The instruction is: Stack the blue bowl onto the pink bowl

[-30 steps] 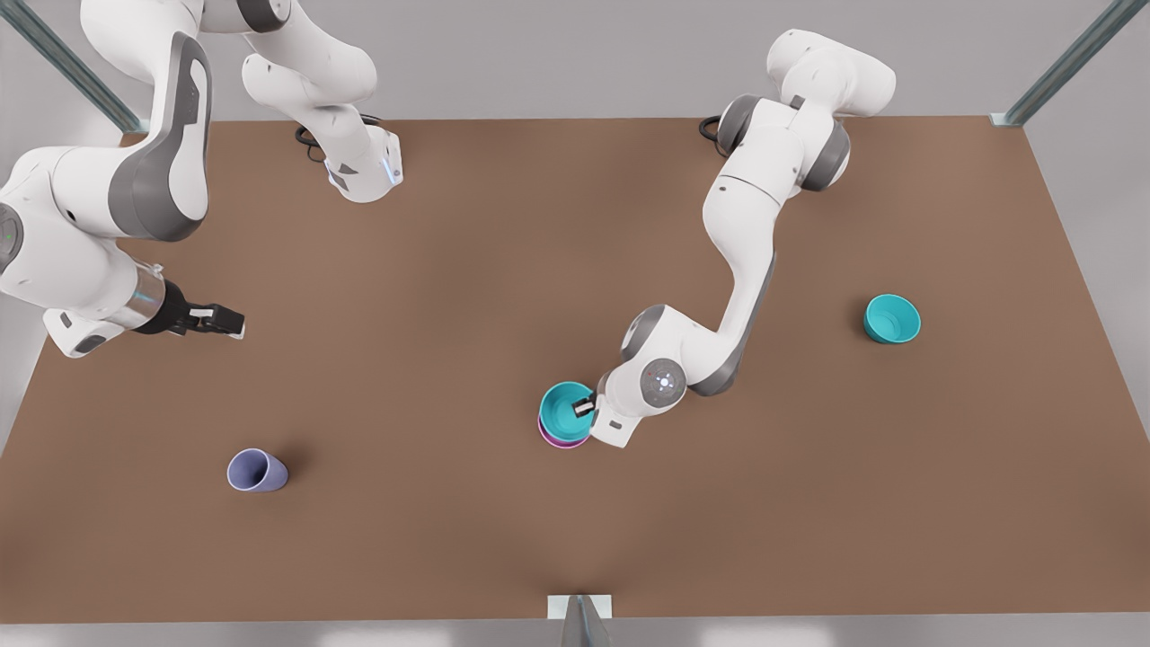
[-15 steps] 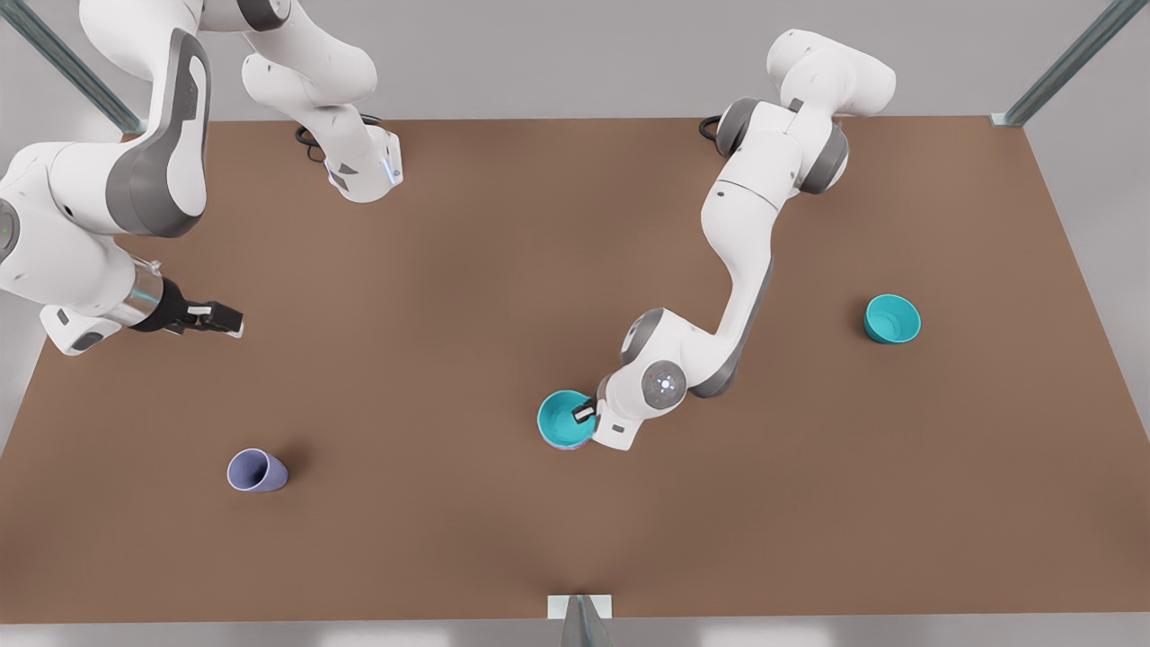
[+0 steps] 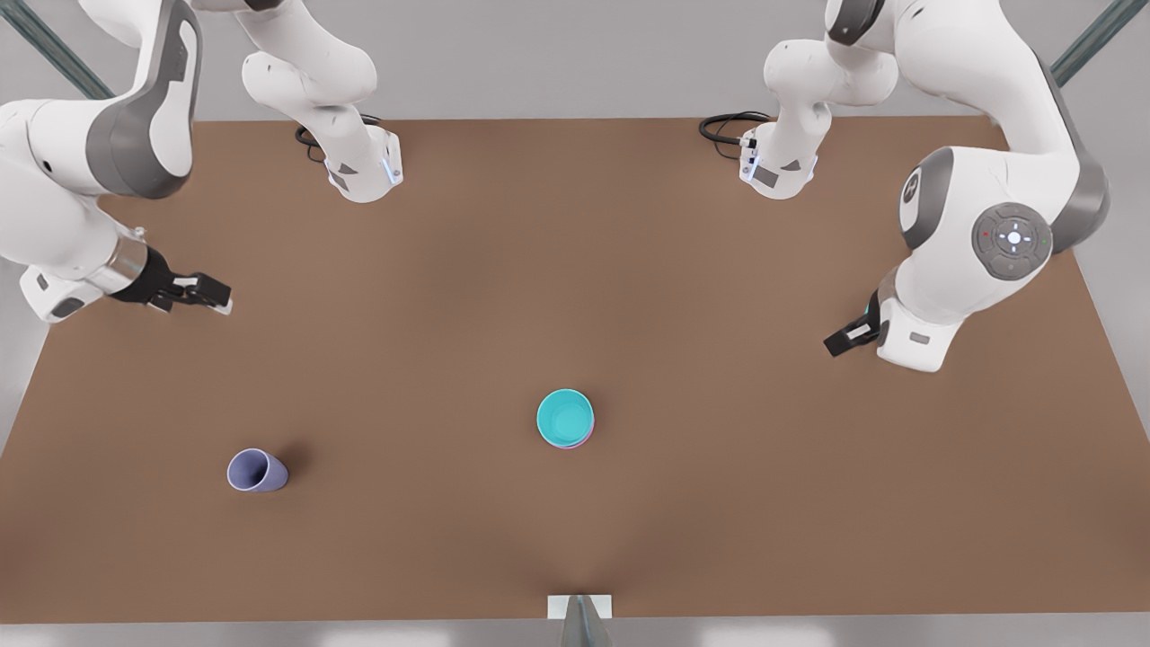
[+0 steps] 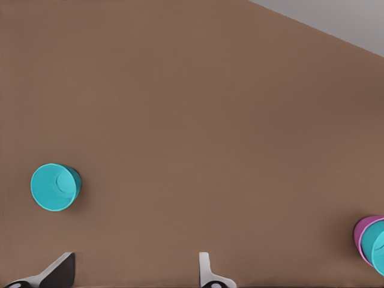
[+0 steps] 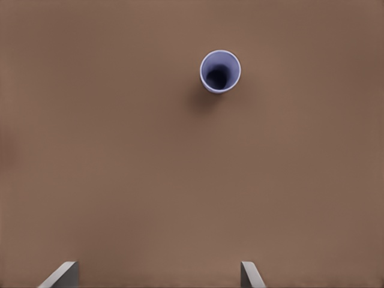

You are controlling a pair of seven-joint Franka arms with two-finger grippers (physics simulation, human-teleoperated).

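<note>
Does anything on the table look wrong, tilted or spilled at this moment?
Nothing stands out. The blue bowl sits nested in the pink bowl, and the lavender cup stands upright. Both grippers, left and right, hang open, away.

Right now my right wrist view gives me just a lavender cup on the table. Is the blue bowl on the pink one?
Observer: Yes. The blue bowl sits nested in the pink bowl, mid-table.
Operator: Anything gripping it?
Observer: No. The left gripper is open at the front view's right, apart from it; the right gripper waits open at the left.
Operator: Other bowls?
Observer: A second teal bowl stands alone by the left gripper.
</note>
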